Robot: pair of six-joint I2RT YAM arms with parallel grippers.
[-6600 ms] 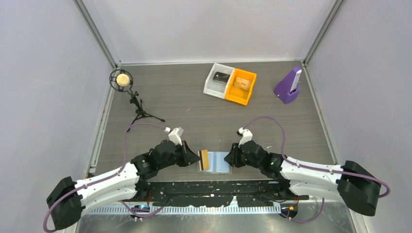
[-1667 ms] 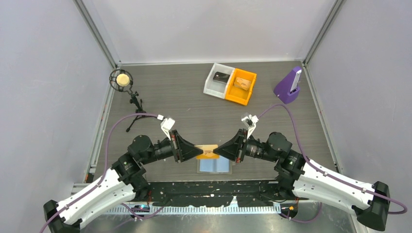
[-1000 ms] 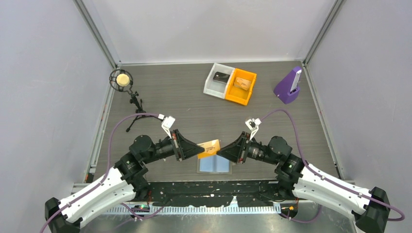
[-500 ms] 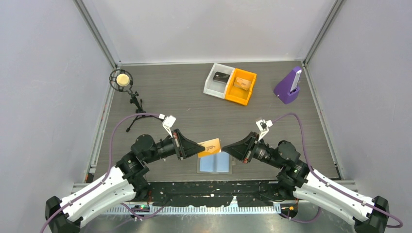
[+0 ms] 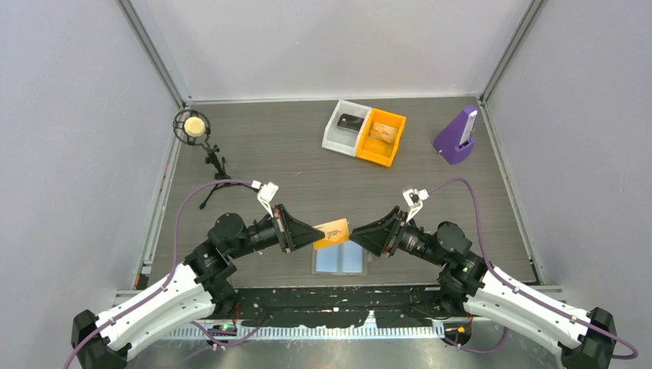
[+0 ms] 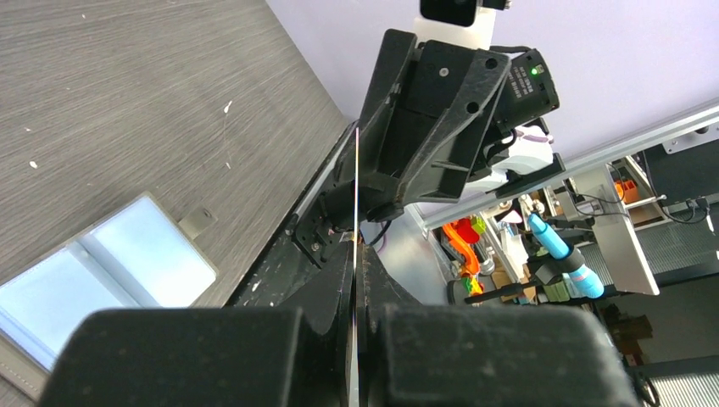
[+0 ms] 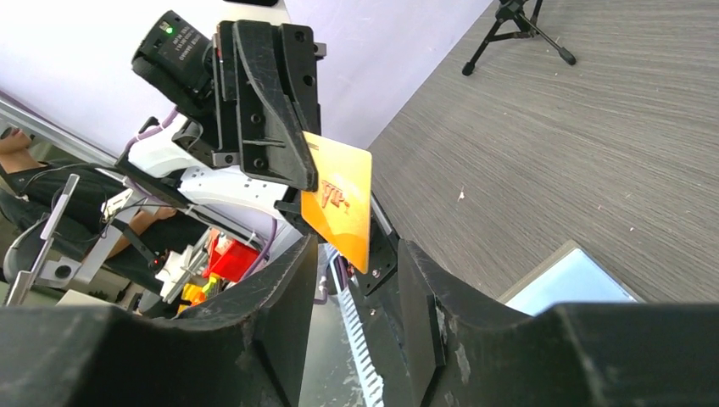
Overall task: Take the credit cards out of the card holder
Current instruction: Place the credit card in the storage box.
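One thin, rigid orange plastic card (image 5: 332, 231) hangs clear of the table (image 5: 307, 169), clamped by its left edge in your left gripper (image 5: 314, 233) alone. Your right gripper (image 5: 358, 231) has just let go and drawn back right, jaws parted, empty. Below, at the near edge, the flat bifold card holder (image 5: 339, 260) lies open on dark woodgrain, two smooth light blue panels up. That card looks out.

An orange card (image 7: 339, 208) clamped in left fingers (image 7: 271, 127), right fingers (image 7: 284, 331) parted
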